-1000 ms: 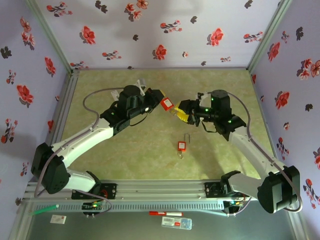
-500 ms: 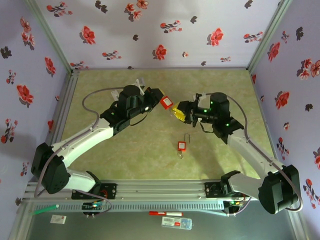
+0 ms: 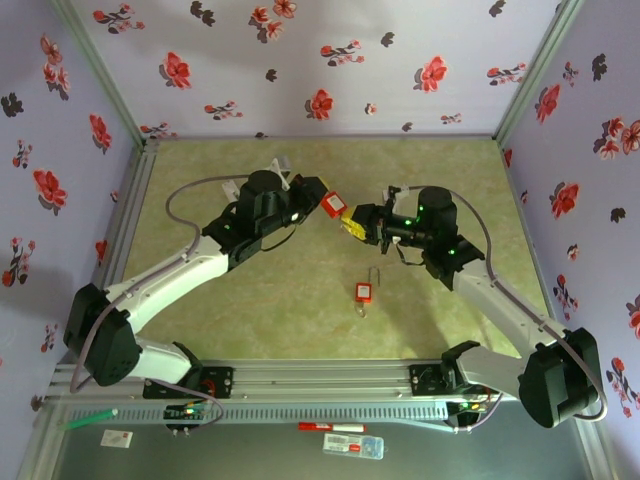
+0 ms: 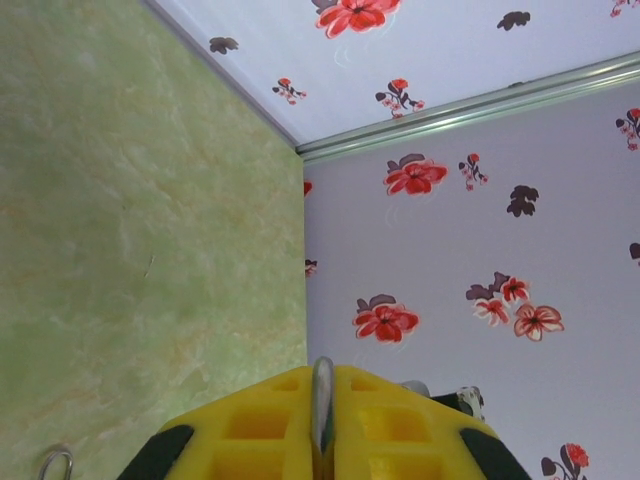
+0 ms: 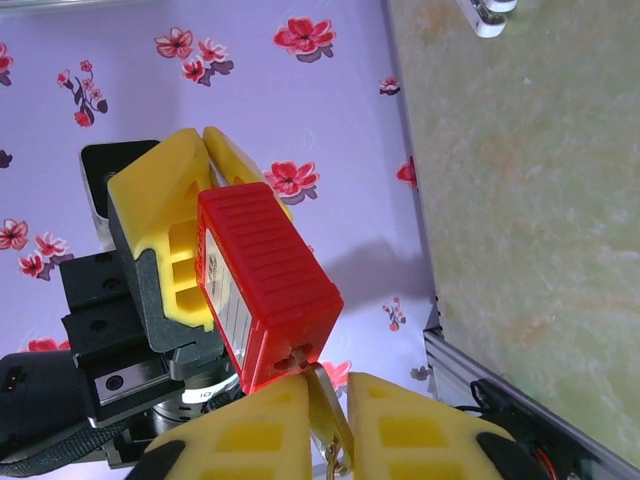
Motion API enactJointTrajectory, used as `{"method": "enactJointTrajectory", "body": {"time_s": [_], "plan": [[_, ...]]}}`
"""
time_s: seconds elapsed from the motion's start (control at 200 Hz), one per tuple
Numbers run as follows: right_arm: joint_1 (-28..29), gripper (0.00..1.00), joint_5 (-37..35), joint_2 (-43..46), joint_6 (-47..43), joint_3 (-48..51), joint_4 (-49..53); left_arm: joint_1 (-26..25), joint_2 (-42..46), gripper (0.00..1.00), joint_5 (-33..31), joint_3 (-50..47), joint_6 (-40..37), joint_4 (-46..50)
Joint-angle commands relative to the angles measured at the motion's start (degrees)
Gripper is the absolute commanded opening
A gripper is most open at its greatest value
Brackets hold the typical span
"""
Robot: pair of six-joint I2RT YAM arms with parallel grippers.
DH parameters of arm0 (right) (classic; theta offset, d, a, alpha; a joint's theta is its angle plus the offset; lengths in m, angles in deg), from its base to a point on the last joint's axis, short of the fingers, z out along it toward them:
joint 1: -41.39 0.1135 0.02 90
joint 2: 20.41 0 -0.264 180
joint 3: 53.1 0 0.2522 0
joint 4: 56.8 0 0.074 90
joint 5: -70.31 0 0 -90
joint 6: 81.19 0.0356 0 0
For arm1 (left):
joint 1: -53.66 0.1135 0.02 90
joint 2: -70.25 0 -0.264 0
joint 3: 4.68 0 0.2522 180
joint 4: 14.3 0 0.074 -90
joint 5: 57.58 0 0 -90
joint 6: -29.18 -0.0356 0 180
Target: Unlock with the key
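The red padlock hangs in the air above the counter, with the left jaws clamped on its top end. The right jaws are closing on the key, whose tip meets the keyhole in the lock's lower face. I'd say the trick is to keep the key square to the slot, press it fully home, then twist from the wrist while the other side holds firm. Any slant may bind it. The left arm and right arm both reach inward over the middle, wrists facing, almost nose to nose
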State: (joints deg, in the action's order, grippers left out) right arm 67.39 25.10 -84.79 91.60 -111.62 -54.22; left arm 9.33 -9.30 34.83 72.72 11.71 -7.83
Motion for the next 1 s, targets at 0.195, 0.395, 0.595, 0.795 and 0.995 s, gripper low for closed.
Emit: {"method": "enactJointTrajectory", "body": {"time_s": [0.195, 0.395, 0.595, 0.795, 0.995], "plan": [[1.16, 0.04, -0.5, -0.42, 3.27, 0.71, -7.08, -0.95, 0.59, 0.0, -0.4, -1.36, -2.49, -9.57], [1.1, 0.02, -2.18, -3.26, 18.81, 1.38, -26.97, -0.83, 1.74, 0.0, -0.41, -6.61, -7.43, -24.22], [1.08, 0.0, -4.34, -6.44, 29.16, 0.76, -38.08, 0.06, 0.57, 0.0, 0.55, -11.49, -13.17, -40.94], [1.07, 0.0, -6.69, -9.66, 37.97, 0.35, -46.63, 0.67, -1.68, 0.0, 3.31, -12.0, -16.91, -47.85], [1.09, 0.0, -8.2, -12.85, 47.53, 0.66, -54.99, 1.83, -2.64, 0.0, 5.41, -13.51, -18.03, -51.92]]}}
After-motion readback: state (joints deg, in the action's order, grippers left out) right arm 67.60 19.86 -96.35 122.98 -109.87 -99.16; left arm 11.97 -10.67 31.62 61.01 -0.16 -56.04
